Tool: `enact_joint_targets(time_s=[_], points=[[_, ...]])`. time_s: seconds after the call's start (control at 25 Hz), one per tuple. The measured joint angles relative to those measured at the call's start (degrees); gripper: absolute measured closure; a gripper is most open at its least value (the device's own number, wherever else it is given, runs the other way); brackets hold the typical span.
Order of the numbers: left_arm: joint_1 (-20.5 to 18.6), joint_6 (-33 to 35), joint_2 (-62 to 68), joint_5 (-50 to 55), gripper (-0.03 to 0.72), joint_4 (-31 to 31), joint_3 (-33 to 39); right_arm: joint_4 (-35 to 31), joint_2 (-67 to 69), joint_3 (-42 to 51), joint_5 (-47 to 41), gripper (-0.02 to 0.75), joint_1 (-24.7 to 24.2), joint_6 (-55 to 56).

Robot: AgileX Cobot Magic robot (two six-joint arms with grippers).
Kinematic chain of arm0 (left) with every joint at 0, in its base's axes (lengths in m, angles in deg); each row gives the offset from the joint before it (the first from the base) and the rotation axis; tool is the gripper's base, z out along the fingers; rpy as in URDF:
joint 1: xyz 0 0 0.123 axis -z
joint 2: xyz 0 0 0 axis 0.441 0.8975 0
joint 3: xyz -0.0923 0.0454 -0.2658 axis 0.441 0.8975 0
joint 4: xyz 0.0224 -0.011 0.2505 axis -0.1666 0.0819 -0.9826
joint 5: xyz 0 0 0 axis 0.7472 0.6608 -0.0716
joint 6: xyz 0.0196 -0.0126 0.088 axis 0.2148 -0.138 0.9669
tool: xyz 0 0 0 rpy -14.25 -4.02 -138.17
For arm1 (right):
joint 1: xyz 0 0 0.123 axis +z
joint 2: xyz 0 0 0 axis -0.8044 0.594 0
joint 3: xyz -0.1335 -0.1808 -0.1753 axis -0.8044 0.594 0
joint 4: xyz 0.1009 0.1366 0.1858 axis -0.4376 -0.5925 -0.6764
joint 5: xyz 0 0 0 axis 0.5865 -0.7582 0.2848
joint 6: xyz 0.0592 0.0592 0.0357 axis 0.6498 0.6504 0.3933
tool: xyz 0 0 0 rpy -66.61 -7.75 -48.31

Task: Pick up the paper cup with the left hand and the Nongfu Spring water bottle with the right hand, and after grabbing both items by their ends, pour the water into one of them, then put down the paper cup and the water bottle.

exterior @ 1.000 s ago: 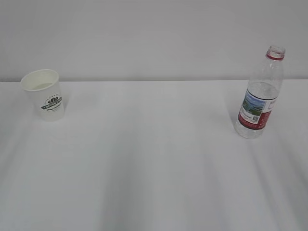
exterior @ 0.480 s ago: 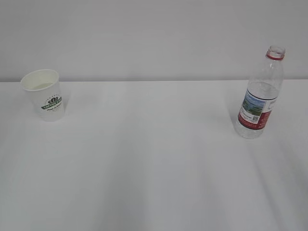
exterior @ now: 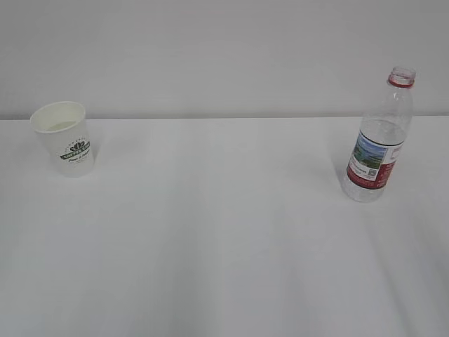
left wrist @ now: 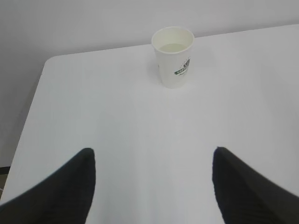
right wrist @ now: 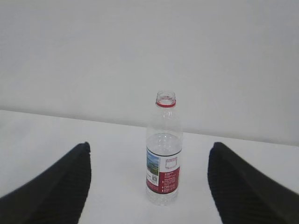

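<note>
The paper cup (exterior: 65,138) stands upright at the far left of the white table (exterior: 224,232), white with a green-and-black logo. In the left wrist view the paper cup (left wrist: 173,57) is well ahead of my left gripper (left wrist: 153,151), which is open with nothing between its black fingers; clear water shows well up inside the cup. The Nongfu Spring water bottle (exterior: 379,137) stands upright at the right, uncapped, with water up to the label. In the right wrist view the water bottle (right wrist: 163,149) stands ahead of my open right gripper (right wrist: 148,145), apart from both fingers.
The table's left edge and rounded far-left corner (left wrist: 46,63) lie close behind and left of the cup. A plain pale wall (exterior: 224,56) rises behind the table's far edge. Neither arm shows in the exterior view.
</note>
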Motion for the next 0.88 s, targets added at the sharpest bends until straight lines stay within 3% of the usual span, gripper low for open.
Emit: enact_joint_targets(time_s=[0.4,0.88], points=[[0.0,0.0,-9.28,7.26,0.125,0.0,0.0,4.18,-7.0,-6.18,-15.3,0.15,0.0,0.0],[0.0,-0.18,-13.56,9.79,0.126,3.63,5.92,5.07,-12.58,-11.07,-33.68,0.179,0.0,0.0]])
